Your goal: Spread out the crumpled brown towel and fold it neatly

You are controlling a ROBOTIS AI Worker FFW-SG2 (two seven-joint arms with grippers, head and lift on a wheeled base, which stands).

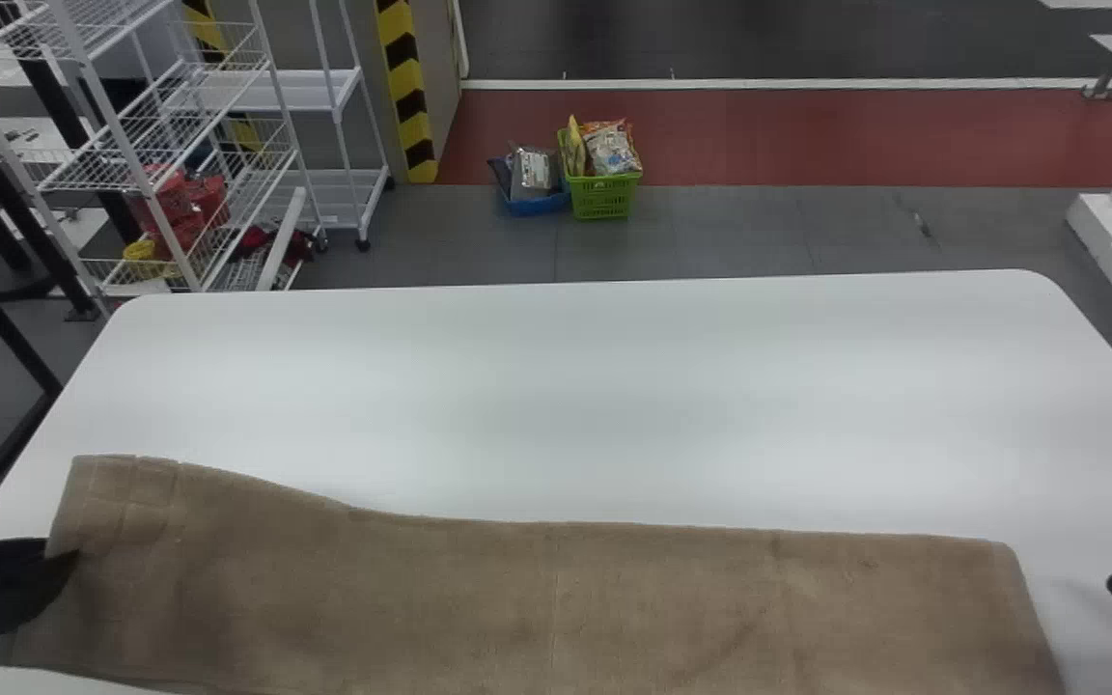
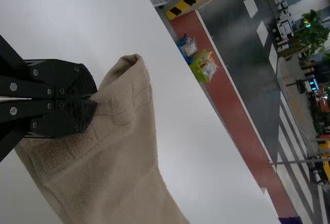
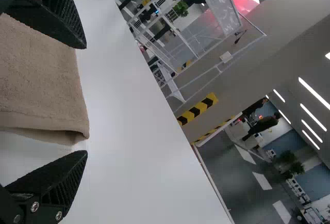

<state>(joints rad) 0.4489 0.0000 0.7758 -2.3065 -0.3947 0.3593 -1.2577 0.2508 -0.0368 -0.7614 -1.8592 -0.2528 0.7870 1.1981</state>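
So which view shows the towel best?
The head view: the towel shows end to end. The left wrist view shows one end in the left gripper; the right wrist view, the other near the right gripper.

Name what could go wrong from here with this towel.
The left gripper is shut on a bunched part of the towel's left end; pulling there might skew the fold or drag the cloth across the table.

The right gripper is open near the right end without holding it, so closing might miss the cloth or catch only part of it.
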